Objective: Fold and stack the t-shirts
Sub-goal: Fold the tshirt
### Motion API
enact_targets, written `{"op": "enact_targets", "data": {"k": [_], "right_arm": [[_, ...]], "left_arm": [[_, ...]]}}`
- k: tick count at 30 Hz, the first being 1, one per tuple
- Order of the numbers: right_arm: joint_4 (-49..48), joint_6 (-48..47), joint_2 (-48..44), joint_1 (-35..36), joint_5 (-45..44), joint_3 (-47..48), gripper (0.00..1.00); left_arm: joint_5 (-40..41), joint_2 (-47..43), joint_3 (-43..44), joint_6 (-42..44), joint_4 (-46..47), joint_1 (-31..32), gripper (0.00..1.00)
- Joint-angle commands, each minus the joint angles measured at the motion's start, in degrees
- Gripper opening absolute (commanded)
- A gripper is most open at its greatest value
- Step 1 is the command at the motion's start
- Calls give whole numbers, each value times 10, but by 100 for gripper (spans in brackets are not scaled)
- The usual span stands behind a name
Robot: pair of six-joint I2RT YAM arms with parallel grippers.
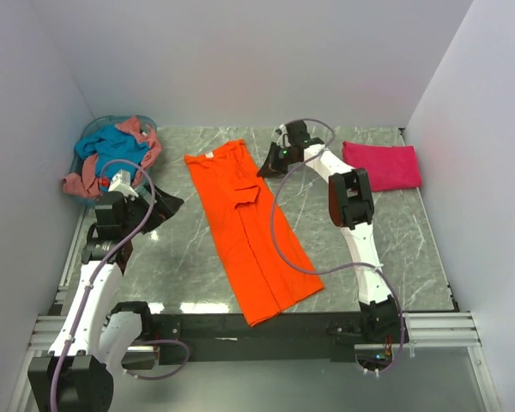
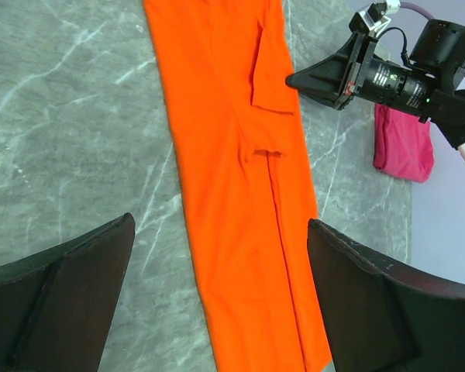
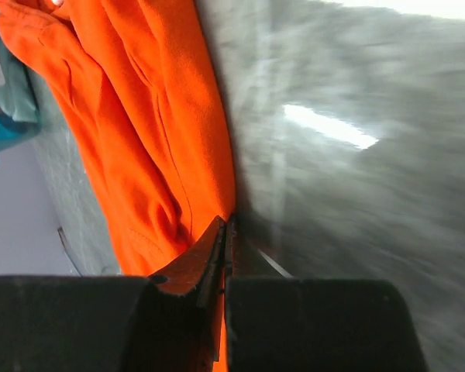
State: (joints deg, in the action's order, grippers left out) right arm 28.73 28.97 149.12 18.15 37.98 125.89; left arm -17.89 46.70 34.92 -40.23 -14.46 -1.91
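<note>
A bright orange t-shirt (image 1: 249, 232) lies folded lengthwise into a long strip slanting across the middle of the table. My right gripper (image 1: 264, 168) is shut on its far right edge; orange cloth (image 3: 132, 132) shows pinched between the closed fingers (image 3: 205, 260). The left wrist view shows that gripper (image 2: 291, 79) beside the folded sleeve of the shirt (image 2: 232, 194). My left gripper (image 1: 167, 206) hangs open to the left of the strip, fingers wide apart (image 2: 221, 225) and holding nothing. A magenta-pink t-shirt (image 1: 382, 165) lies folded at the back right. Teal-blue (image 1: 112, 142) and salmon-pink (image 1: 142, 129) t-shirts are heaped in the basket.
The pale blue round basket (image 1: 90, 137) stands at the back left corner. White walls close the table on three sides. The right arm's purple cable (image 1: 283, 232) loops over the strip. The magenta shirt (image 2: 403, 147) lies to the right of the right gripper.
</note>
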Motion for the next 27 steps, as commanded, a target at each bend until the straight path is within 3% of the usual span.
{"op": "enact_targets", "data": {"k": [1, 10, 13, 18, 21, 22, 27], "right_arm": [[-26, 3, -48, -30, -18, -19, 0], [-36, -2, -72, -96, -26, -48, 0], [-24, -12, -67, -110, -43, -26, 1], [-7, -26, -52, -131, -59, 23, 1], [-9, -55, -55, -140, -24, 29, 10], [-6, -76, -61, -142, -6, 26, 22], [14, -217, -187, -137, -13, -62, 43]], "left_arm": [[-32, 14, -8, -10, 39, 0, 98], [-111, 91, -3, 2, 94, -1, 94], [-148, 98, 19, 38, 116, 3, 96], [-152, 94, 105, 170, 83, 45, 98], [-145, 74, 113, 251, 107, 82, 99], [-150, 68, 109, 293, 122, 90, 99], [-143, 62, 85, 324, 208, 90, 99]]}}
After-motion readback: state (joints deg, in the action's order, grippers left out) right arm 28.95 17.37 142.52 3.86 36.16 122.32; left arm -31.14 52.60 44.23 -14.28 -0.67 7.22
